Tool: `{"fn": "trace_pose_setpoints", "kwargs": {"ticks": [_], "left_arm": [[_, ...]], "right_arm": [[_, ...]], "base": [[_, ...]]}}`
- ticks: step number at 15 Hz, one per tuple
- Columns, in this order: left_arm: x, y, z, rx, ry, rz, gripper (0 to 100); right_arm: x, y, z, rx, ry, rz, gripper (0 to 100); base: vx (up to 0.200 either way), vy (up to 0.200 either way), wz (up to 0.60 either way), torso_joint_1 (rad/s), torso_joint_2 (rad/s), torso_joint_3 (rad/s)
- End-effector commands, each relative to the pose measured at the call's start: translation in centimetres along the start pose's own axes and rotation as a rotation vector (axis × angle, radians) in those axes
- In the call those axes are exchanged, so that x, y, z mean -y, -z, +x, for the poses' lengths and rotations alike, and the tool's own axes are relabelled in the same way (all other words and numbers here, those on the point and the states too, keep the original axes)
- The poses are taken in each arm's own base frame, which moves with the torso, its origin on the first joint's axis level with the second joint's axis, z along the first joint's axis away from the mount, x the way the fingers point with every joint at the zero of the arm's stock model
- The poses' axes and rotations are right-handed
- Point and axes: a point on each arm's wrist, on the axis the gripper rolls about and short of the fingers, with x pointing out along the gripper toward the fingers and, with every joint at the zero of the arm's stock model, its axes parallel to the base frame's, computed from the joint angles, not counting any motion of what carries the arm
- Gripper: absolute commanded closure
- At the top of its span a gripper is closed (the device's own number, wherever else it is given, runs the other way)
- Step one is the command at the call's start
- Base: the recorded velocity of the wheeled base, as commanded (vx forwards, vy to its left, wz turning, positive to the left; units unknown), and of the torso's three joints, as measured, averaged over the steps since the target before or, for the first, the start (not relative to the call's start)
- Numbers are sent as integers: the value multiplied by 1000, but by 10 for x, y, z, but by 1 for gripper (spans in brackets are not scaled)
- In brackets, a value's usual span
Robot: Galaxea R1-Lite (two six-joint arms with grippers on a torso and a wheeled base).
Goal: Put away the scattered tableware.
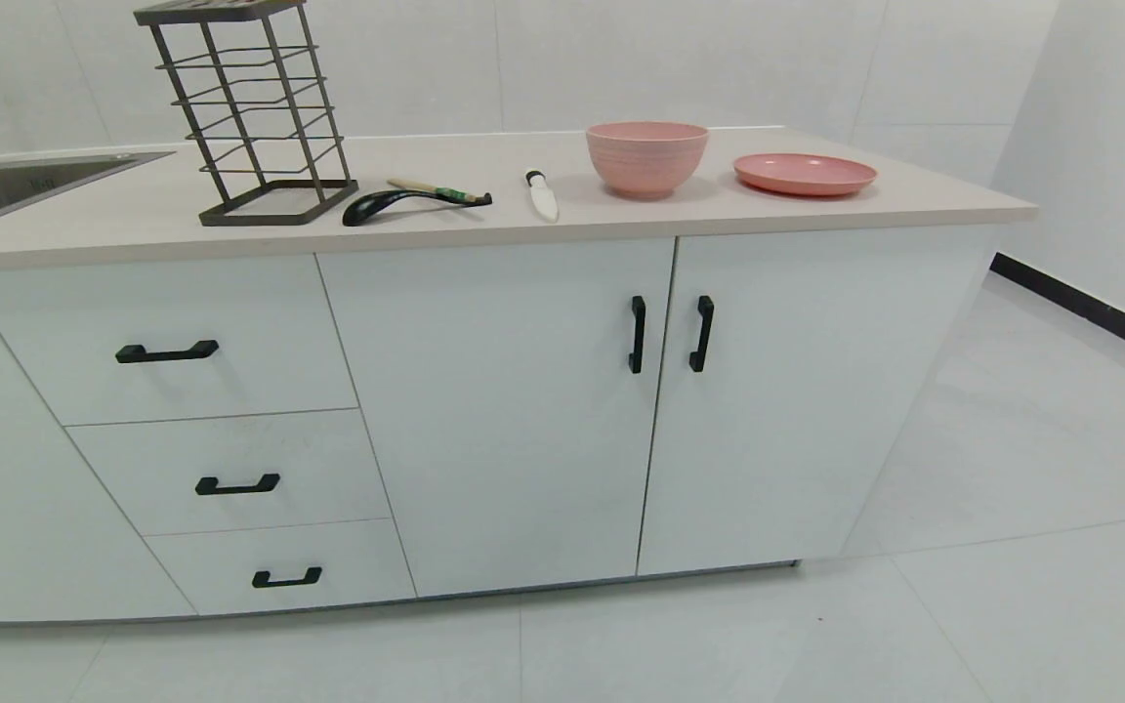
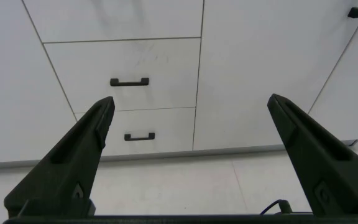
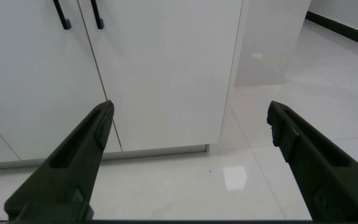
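While your left gripper (image 2: 190,102) and right gripper (image 3: 190,107) hang spread wide, low before the cupboard (image 1: 494,410), the tableware lies above on the table (image 1: 84,220): spoon (image 1: 406,201) and knife (image 1: 543,193) near the front edge, nearer your left arm; bowl (image 1: 646,156) and plate (image 1: 805,173) toward the right end.

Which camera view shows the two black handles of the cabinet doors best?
The head view: both door handles show whole, side by side. The right wrist view cuts off their upper ends; the left wrist view catches one handle's lower end.
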Motion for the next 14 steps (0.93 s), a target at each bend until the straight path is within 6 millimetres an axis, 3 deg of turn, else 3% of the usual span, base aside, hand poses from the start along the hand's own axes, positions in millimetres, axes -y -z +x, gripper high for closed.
{"fn": "trace_pose_setpoints", "kwargs": {"ticks": [1,8,11,14], "left_arm": [[0,0,0,-1,0,-1,0],[0,0,0,-1,6,-1,0],[0,0,0,-1,6,4,0],[0,0,0,-1,6,4,0]], "right_arm": [[0,0,0,-2,0,0,0],[0,-2,0,20,3,3,0],[0,-20,-2,193,1,-1,0],[-2,-40,-12,203,-80,-10,0]], "base": [[0,0,0,0,0,0],[0,0,0,0,0,0],[0,0,0,0,0,0],[0,0,0,0,0,0]]}}
